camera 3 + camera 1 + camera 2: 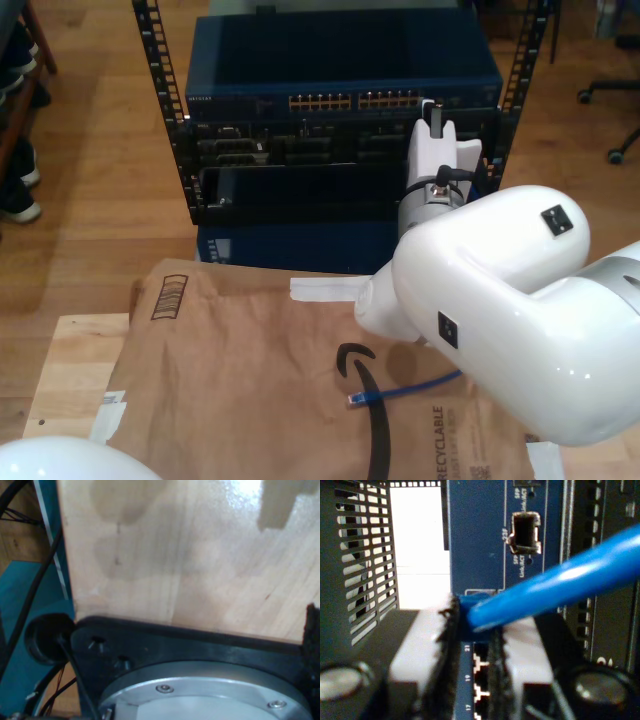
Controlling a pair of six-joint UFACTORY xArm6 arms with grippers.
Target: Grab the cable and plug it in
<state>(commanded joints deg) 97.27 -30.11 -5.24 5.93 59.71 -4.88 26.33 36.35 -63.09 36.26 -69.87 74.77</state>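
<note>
Because its plug must meet the blue network switch, my second gripper pinches the thin bright-blue cable just before that switch's ports; my first gripper is open and empty.

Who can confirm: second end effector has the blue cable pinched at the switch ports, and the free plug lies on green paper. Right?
One thing is off: the paper is brown, not green, as the exterior view shows. The rest holds: my second end effector pinches the cable at the switch ports, and the free plug lies on that paper.

Wood floor; office chair base at exterior view's right.
</note>
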